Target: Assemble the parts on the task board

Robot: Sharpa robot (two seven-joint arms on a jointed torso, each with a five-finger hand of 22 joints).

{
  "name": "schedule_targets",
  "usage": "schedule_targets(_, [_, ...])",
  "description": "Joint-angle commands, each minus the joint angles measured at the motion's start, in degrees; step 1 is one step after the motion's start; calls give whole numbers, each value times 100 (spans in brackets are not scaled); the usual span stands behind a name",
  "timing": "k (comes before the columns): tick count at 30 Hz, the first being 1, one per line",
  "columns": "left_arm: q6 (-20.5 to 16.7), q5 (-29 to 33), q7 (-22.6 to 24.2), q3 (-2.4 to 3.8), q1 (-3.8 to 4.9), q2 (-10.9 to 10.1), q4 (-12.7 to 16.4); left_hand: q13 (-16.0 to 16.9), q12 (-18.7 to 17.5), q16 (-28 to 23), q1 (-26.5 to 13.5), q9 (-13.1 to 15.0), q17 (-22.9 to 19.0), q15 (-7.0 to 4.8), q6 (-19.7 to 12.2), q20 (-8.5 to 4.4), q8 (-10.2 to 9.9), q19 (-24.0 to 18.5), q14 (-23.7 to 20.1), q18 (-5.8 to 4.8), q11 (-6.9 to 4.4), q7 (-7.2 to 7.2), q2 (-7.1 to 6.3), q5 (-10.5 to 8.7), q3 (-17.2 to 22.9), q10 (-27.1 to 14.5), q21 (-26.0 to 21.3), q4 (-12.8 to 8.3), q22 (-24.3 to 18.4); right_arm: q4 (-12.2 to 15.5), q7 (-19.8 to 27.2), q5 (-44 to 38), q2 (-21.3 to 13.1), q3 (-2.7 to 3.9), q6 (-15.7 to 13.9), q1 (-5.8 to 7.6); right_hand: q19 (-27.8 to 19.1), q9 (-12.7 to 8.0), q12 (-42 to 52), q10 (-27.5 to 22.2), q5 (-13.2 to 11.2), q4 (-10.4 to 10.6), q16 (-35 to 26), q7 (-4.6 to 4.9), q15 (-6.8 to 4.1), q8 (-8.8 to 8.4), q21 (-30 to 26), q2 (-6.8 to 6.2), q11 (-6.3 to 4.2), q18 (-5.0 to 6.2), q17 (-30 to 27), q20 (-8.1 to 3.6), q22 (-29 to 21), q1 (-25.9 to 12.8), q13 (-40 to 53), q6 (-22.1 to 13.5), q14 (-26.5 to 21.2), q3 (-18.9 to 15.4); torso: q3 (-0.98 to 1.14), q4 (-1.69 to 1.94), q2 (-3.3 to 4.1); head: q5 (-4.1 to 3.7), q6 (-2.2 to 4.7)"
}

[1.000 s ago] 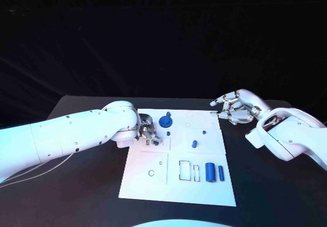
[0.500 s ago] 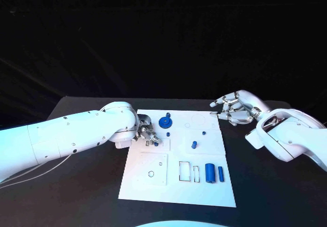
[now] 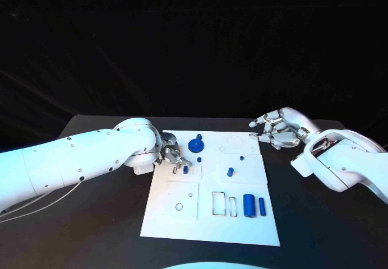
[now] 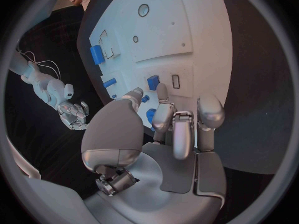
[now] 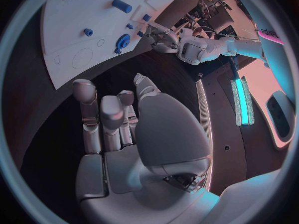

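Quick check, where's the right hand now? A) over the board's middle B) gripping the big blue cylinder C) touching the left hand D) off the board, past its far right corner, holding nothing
D: the right hand sits over black table beyond the task board corner, fingers curled, nothing in them.

Dim room, bluish overhead light; wrist views fisheye-warped, edges dark.

No text, label, brand, number or sign can be read on the board or table.

Black table (image 3: 97,224), dark backdrop (image 3: 194,56)
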Motion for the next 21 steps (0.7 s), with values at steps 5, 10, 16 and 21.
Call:
schedule_targets(5, [-159, 142, 22, 84, 155, -114, 134, -196, -149, 18, 139, -18, 1269, -11, -101, 11, -38, -97, 519, -57, 23, 26, 66, -12, -169, -135, -84, -4, -117, -39, 29, -76, 7, 1, 3, -7, -9, -8, -24, -39, 23, 20, -37, -5, 19, 22, -34, -15, 19, 83, -2, -17, -13, -48, -6, 27, 28, -5, -1, 4, -4, 2, 20])
schedule_targets(10, [-177, 213, 21, 121, 265, -150, 120, -711, -549, -9, 341, -71, 1233, 36, -229, 37, -122, -204, 507, -25, 79, 90, 164, -8, -316, -457, -183, -3, -291, -54, 29, -78, 21, 1, 1, -12, -9, -8, -24, -39, 23, 20, -37, -5, 19, 22, -34, -15, 19, 83, -2, -17, -13, -48, -6, 27, 28, -5, 0, 4, -9, 14, 33])
schedule_targets(16, [-186, 255, 27, 140, 367, -132, -43, -1255, -978, -78, 556, -177, 1144, 102, -360, 80, -264, -352, 472, 19, 155, 177, 257, -2, -465, -788, -326, 1, -536, -64, 27, -78, 33, 1, -1, -20, -1, -10, -10, -29, 24, 28, -36, -5, 19, 23, -26, -14, 20, 81, 5, -17, -6, -59, 7, 27, 30, -8, 1, -1, 4, 19, 59])
schedule_targets(21, [-183, 226, 56, 143, 411, -67, -220, -1745, -1374, -116, 655, -298, 1095, 161, -453, 123, -393, -480, 450, 58, 224, 252, 314, 0, -584, -1111, -457, 4, -754, -68, 26, -78, 38, 1, -3, -22, -1, -10, -10, -29, 24, 28, -36, -5, 19, 23, -26, -14, 20, 81, 5, -17, -6, -59, 7, 27, 30, -8, -1, 5, 1, 12, 62])
